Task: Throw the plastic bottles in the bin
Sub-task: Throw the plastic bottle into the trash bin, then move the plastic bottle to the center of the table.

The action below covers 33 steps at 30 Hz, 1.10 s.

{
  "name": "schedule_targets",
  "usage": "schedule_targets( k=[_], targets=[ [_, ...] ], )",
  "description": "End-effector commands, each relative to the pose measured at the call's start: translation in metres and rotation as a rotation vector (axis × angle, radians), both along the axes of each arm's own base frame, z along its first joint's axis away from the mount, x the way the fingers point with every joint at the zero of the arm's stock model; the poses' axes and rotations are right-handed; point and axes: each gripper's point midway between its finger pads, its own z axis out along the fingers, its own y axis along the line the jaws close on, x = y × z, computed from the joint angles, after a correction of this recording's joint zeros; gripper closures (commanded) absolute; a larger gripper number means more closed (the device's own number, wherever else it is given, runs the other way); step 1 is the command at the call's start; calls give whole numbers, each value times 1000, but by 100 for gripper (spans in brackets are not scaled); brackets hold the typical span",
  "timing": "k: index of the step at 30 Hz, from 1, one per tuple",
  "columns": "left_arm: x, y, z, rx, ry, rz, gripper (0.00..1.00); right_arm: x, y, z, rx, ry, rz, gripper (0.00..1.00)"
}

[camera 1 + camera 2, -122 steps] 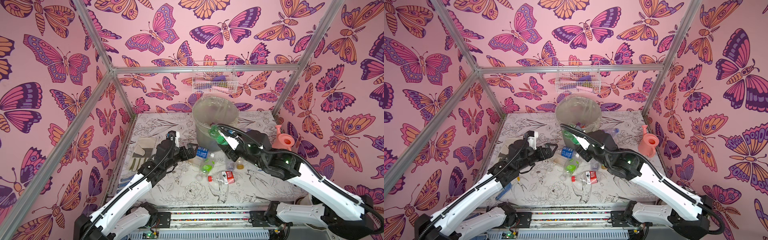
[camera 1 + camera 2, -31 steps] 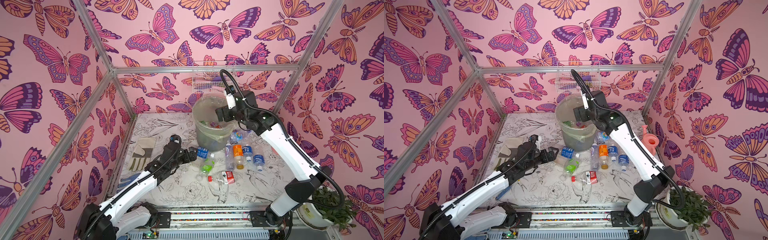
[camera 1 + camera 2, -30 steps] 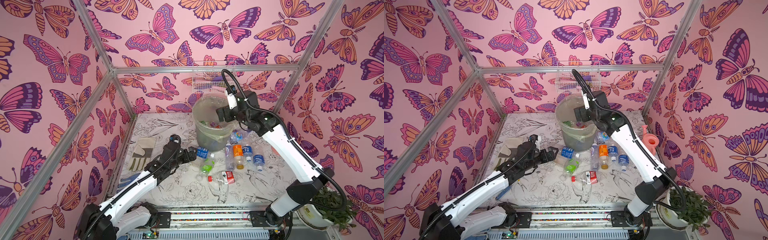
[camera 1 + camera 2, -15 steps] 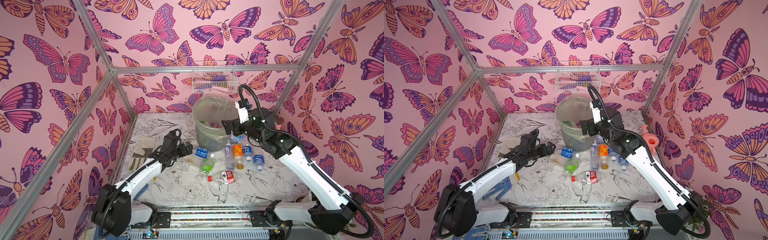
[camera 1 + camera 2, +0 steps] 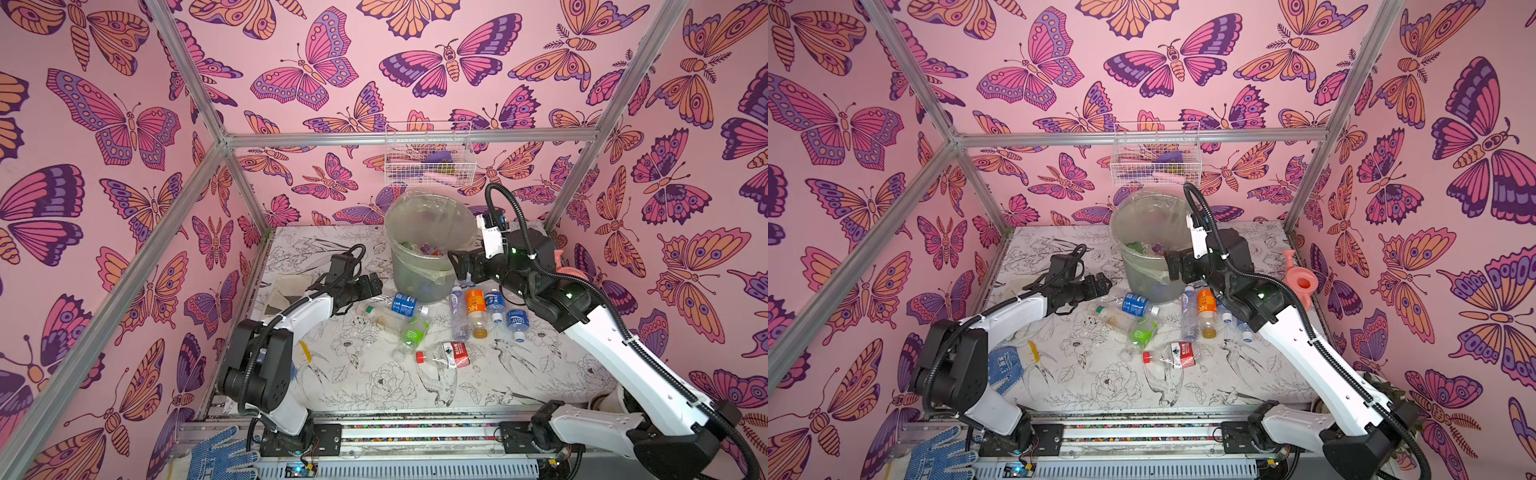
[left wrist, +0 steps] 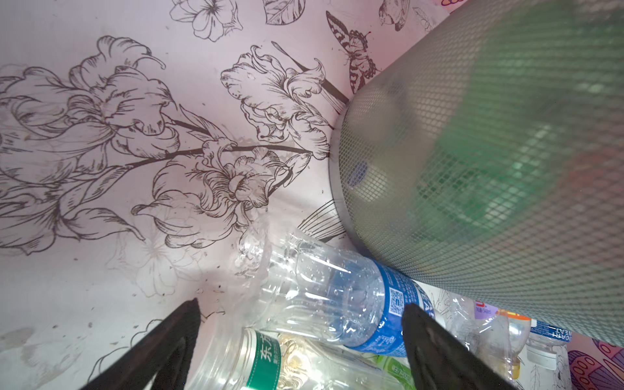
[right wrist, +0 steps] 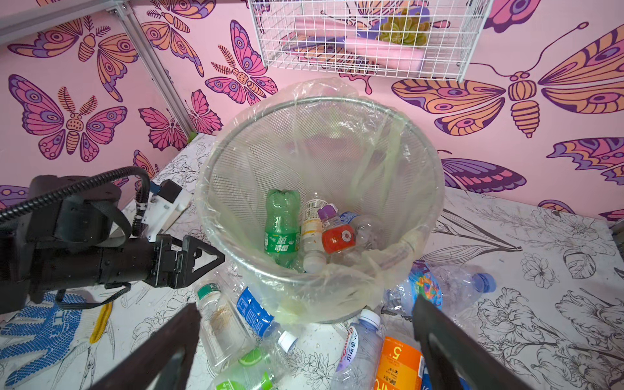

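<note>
Green bottle [image 7: 282, 229] now inside bin [image 7: 253, 158]

Your bin [image 5: 415, 276] stands at the back middle of the table [image 5: 357, 386], directly below the wire basket [image 5: 428, 160] on the back wall, with at least 4 bottles [image 7: 282, 233] lying in it. Against its foot on the left lies 1 bottle [image 5: 402, 303], and 2 more bottles [image 5: 380, 316] lie just before that one. Right of these, before the bin, a row of 4 bottles [image 5: 476, 309] lies side by side. 1 bottle [image 5: 449, 355] lies nearest you, apart from the rest. Your left gripper [image 5: 376, 284] sits left of the bin, just beside the bottle at its foot. Your right gripper [image 5: 459, 266] is at the bin's right side, above the row. The watering can [image 5: 1300, 286] stands behind your right arm.
</note>
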Motion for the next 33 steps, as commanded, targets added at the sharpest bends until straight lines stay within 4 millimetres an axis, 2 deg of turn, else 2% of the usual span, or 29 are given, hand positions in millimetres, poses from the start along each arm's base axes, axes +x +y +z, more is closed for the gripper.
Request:
schedule_targets(
  k=[1, 12, 17, 22, 33],
  targets=[
    [7, -5, -2, -9, -2, -34, 7, -6, -3, 6, 15, -13, -8, 1],
    [10, -1, -26, 24, 44, -13, 17, -12, -10, 0, 15, -14, -22, 1],
    [9, 2, -35, 49, 58, -8, 27, -12, -11, -4, 9, -8, -26, 1],
    [4, 12, -46, 97, 85, 16, 43, -14, -15, -2, 7, -18, -36, 1],
    [0, 27, -52, 140, 108, 45, 54, -15, -16, -1, 13, -21, -41, 1]
  ],
)
